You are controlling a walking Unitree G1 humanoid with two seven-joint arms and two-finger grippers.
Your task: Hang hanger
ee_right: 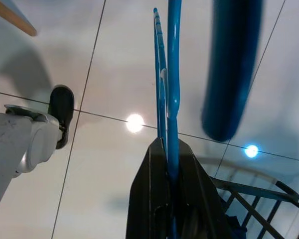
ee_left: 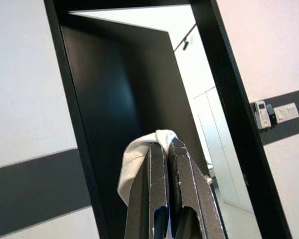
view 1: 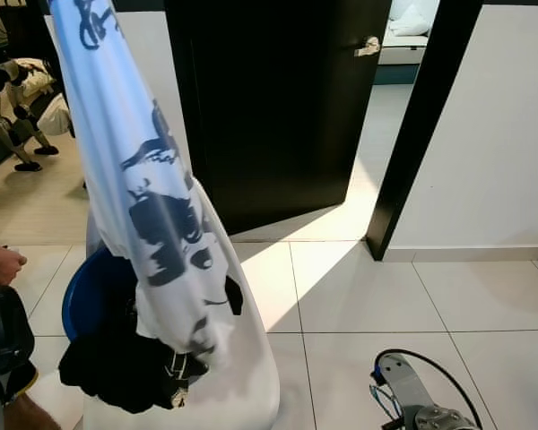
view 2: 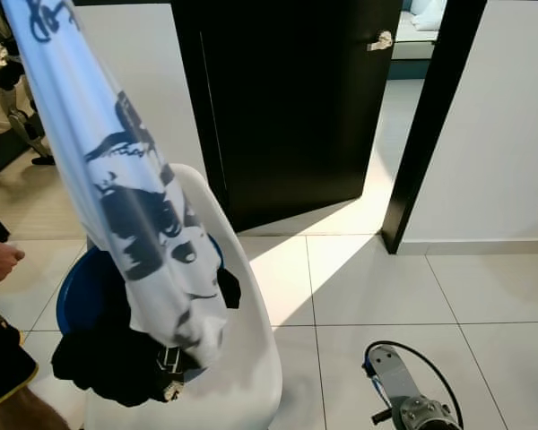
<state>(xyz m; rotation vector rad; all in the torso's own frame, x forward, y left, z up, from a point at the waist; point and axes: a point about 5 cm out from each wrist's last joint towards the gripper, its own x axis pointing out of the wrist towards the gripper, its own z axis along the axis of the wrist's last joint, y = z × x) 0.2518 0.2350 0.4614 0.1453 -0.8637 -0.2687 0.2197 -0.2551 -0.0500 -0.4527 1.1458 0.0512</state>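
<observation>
Left gripper (ee_left: 162, 149) pinching white shirt (view 1: 152, 197) aloft over chair (view 2: 242, 358); right gripper (ee_right: 167, 149) clamping blue hanger (ee_right: 172, 74).

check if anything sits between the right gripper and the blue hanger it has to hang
Nothing does. In the right wrist view the right gripper is already shut on the blue hanger, which runs straight out from between its black fingers. The left gripper is shut on the white printed shirt. No rail or hook to hang it on is visible.

shirt (view 1: 152, 206) was hung above chair (view 2: 242, 358), left; door (view 1: 278, 98) stood behind; basin (view 2: 85, 291) lay on chair.
</observation>
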